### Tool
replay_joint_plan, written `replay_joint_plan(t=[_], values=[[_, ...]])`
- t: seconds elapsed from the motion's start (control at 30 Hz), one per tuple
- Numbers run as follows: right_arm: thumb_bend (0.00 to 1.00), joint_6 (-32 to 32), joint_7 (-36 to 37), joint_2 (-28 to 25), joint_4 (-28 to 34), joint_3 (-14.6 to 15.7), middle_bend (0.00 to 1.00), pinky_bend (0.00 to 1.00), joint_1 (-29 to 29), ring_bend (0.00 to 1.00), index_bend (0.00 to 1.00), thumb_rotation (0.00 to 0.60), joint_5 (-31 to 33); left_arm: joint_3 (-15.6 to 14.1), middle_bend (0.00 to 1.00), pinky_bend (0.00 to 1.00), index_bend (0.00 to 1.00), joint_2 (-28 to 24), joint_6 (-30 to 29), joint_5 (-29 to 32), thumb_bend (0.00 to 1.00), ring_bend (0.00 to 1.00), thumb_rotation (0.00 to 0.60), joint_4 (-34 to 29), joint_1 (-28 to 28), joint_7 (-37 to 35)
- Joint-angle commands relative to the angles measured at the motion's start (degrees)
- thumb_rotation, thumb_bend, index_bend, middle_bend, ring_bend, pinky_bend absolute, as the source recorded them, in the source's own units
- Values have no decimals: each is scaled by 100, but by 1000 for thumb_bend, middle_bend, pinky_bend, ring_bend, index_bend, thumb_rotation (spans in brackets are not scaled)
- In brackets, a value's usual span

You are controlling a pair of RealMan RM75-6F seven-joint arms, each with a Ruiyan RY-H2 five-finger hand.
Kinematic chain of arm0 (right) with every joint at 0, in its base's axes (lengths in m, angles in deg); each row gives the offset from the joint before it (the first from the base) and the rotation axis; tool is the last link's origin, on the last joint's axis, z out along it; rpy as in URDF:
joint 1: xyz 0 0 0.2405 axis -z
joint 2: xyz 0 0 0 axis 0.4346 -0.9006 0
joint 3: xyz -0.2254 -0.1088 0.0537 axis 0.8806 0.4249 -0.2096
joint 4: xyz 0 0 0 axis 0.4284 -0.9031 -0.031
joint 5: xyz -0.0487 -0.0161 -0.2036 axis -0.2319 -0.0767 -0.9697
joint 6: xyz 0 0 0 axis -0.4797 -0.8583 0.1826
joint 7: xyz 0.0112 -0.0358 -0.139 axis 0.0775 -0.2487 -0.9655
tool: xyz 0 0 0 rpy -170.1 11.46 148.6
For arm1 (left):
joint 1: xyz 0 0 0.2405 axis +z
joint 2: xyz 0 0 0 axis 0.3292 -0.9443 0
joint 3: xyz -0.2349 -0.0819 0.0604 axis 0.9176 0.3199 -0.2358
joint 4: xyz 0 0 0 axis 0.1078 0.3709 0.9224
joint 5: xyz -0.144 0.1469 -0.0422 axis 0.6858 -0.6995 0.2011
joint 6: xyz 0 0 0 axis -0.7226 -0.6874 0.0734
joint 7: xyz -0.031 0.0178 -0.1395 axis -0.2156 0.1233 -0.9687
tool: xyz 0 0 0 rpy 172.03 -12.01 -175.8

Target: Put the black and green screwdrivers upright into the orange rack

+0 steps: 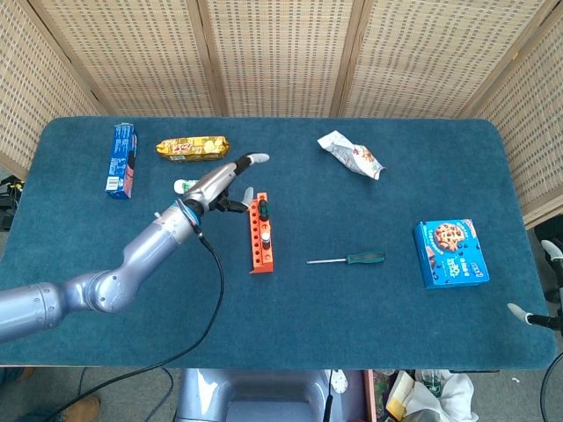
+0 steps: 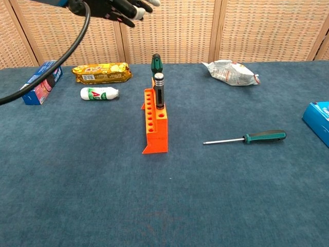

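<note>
The orange rack (image 1: 259,236) (image 2: 155,126) lies mid-table. Two screwdrivers stand upright in its far end: a black-handled one (image 1: 265,231) (image 2: 160,90) and, behind it, a green-handled one (image 1: 261,206) (image 2: 156,63). My left hand (image 1: 225,180) (image 2: 119,6) hovers above and to the left of the rack, fingers spread, holding nothing. A third screwdriver with a dark green handle (image 1: 350,259) (image 2: 251,137) lies flat to the right of the rack. Only white fingertips of my right hand (image 1: 526,313) show at the right edge in the head view.
A blue packet (image 1: 123,159), a gold snack pack (image 1: 192,147) and a white tube (image 1: 195,186) lie at the back left. A crumpled bag (image 1: 352,155) sits at the back right, and a blue cookie box (image 1: 450,253) near the right edge.
</note>
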Motion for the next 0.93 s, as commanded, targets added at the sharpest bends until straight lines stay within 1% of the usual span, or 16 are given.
replay_joint_plan(t=[0.03,0.07,0.1,0.23,0.27,0.33,0.4,0.53,0.57,0.6,0.67,0.8,0.93], values=[[0,-10,-10,2,9,0,0,0,3,0,0,600,-2,-61,0,0,0,-516,-946,-598,57,0,600,-527,519,284],[0,-13,-14,2,12,0,0,0,3,0,0,600,-3,-102,0,0,0,-572,-1093,-690,12,0,600,-587,597,348],[0,-17,-18,3,14,1,0,0,4,0,0,600,-5,-184,0,0,0,-658,-1346,-860,0,0,600,-684,736,461],[0,-41,-61,18,28,15,0,0,9,0,0,600,-32,-589,0,0,0,-906,-2552,-1630,0,0,600,-1004,1475,837],[0,-45,-72,22,29,19,0,0,9,0,0,600,-40,-658,0,0,0,-922,-2772,-1779,0,0,600,-1032,1621,865],[0,-54,-110,36,35,27,0,0,6,0,0,600,-58,-894,0,0,0,-937,-3375,-2255,0,0,600,-1045,2067,899],[0,-71,-141,50,37,27,0,0,4,0,0,600,-66,-1072,0,0,0,-947,-3693,-2554,0,0,600,-1028,2362,880],[0,-164,-275,97,26,24,0,0,12,0,0,600,-94,-1616,0,0,0,-1004,-4318,-3310,0,0,600,-932,3171,643],[0,-252,-335,110,36,23,0,0,35,0,0,600,-127,-2152,0,0,0,-1092,-4493,-3454,0,0,600,-924,3742,572],[0,-308,-360,122,43,26,0,0,55,0,0,600,-150,-2350,0,0,0,-1122,-4699,-3734,0,0,600,-895,4005,472],[0,-409,-379,138,47,24,0,0,88,0,0,600,-193,-2552,0,0,0,-1046,-5030,-4124,0,0,600,-672,4392,366],[0,-579,-373,135,72,23,0,0,150,0,0,600,-285,-2677,0,0,0,-844,-5450,-4527,0,0,600,-320,4883,278],[0,-703,-385,140,94,37,0,0,202,0,0,600,-362,-2623,0,0,0,-707,-5623,-4708,0,0,600,-84,5142,123]])
